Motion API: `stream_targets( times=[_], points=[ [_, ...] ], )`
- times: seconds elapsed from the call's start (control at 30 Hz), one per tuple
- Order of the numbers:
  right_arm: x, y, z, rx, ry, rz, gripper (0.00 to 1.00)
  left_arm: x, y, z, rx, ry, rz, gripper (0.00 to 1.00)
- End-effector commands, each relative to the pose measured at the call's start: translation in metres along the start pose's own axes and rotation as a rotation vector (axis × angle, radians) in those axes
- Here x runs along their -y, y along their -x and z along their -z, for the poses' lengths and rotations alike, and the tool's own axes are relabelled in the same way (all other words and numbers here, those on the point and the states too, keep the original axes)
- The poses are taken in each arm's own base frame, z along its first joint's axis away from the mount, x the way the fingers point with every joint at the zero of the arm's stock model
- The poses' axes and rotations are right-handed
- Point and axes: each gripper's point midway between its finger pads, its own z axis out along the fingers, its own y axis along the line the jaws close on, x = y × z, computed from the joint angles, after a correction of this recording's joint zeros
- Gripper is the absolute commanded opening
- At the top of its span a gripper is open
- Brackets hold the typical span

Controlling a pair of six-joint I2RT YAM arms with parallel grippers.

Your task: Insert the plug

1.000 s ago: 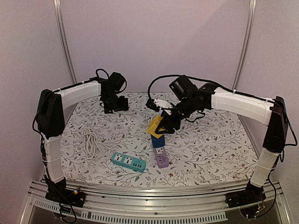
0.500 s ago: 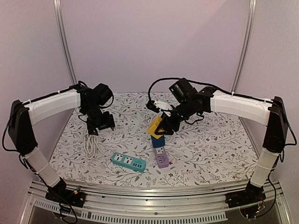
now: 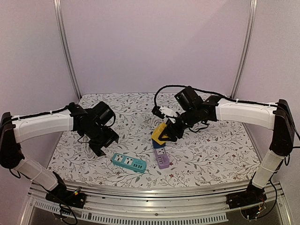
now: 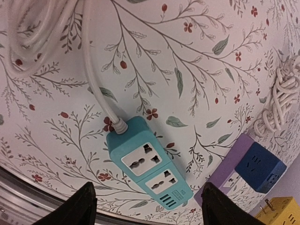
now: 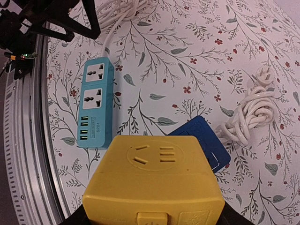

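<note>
Floral table — teal strip, purple strip, cord.

Power strip left of smaller strip, both on table.

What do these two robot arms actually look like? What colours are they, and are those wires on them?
The left arm and right arm have white tube-like links with black joints. Black cables run along them. The left gripper and right gripper are black, with two fingers each.
</note>
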Motion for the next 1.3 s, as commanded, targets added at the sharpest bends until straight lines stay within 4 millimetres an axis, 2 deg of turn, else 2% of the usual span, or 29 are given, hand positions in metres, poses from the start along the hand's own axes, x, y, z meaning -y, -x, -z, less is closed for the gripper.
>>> stream_targets(
  times=[0.0,0.2,0.43,0.7,0.97,1.13,1.27],
  points=[
    [-0.009,0.021,0.02,0.105,0.006,-0.003,0.0,0.003,-0.004,0.006,0.063,-0.046,0.142,0.77],
    [-0.02,0.027,0.05,0.191,-0.004,-0.004,0.0,-0.009,-0.011,-0.01,0.083,-0.054,0.25,0.78],
    [-0.028,0.032,0.085,0.269,-0.042,0.008,0.0,-0.002,-0.012,-0.031,0.096,-0.113,0.309,0.77],
    [-0.031,0.019,0.095,0.251,-0.056,-0.003,0.0,0.014,-0.018,-0.052,0.075,-0.095,0.276,0.76],
    [-0.031,0.012,0.1,0.244,-0.073,-0.019,0.0,0.013,-0.023,-0.067,0.059,-0.063,0.267,0.74],
    [-0.032,0.007,0.101,0.236,-0.08,-0.02,0.0,0.014,-0.027,-0.076,0.04,-0.037,0.226,0.61],
    [-0.03,0.005,0.102,0.233,-0.092,-0.012,0.0,0.02,-0.028,-0.077,0.036,-0.029,0.18,0.43]
  ],
)
